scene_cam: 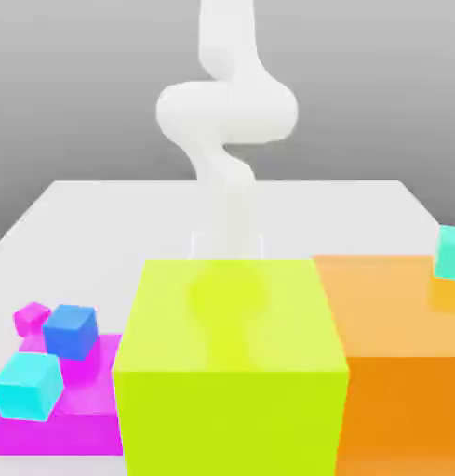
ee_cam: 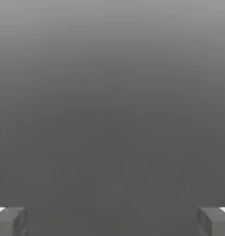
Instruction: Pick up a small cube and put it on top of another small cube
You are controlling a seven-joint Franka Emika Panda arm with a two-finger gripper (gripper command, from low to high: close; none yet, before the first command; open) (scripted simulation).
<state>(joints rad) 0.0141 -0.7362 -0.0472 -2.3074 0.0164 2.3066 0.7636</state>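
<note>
The small cube (scene_cam: 31, 317) is magenta-pink and sits at the exterior view's left, at the far edge of a flat magenta slab (scene_cam: 82, 409). A slightly larger blue cube (scene_cam: 70, 331) touches its right side. My white arm (scene_cam: 226, 112) comes down in the middle of the table, behind a big lime block (scene_cam: 231, 372), well to the right of both cubes. In the hand view my gripper (ee_cam: 112, 222) is open, its two grey fingertips (ee_cam: 10, 222) far apart with nothing between them, and only plain grey lies ahead.
A cyan cube (scene_cam: 28, 387) rests on the near part of the magenta slab. A large orange block (scene_cam: 398, 363) stands against the lime block's right side, with another cyan cube (scene_cam: 450, 253) on its top. The white table (scene_cam: 100, 223) runs behind them.
</note>
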